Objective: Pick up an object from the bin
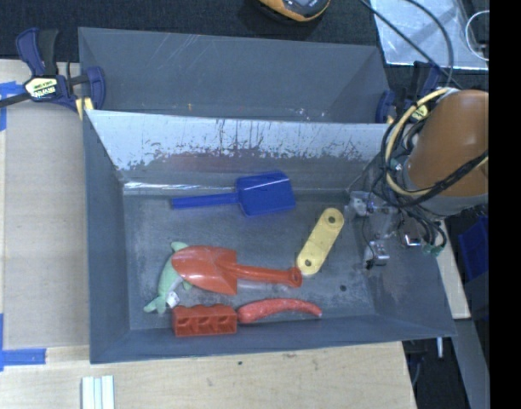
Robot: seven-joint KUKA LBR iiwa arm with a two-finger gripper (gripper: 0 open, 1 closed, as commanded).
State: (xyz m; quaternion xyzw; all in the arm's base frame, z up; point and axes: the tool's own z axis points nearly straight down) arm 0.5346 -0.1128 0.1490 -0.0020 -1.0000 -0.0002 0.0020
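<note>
Gripper: your gripper [374,259] hangs low at the right side of the bin [243,83], over bare floor near the foot of the right wall [414,301].
Grip state: you cannot tell from this view whether it is spread or pressed together. You see nothing held in it.
Nearest thing: the yellow bar [320,241] lies flat on the floor just left of the gripper, apart from it.
Long axis: the bar slants from lower left to upper right, with a hole at its upper end.
Likely move: you would probably shift left and grip across the bar's narrow width, square to that slant.
Room at the bar: there is bare floor along both long sides. Its lower end lies just beside the handle tip of the red scoop [214,271]; you cannot tell whether they touch.
Edges: the right wall is close to the gripper, so room is tight on that side. The open room is to the left.
Others: the blue scoop [265,194] sits near the back, well apart. The red pepper [277,309], red brick [205,320] and green toy [165,290] lie front left.
</note>
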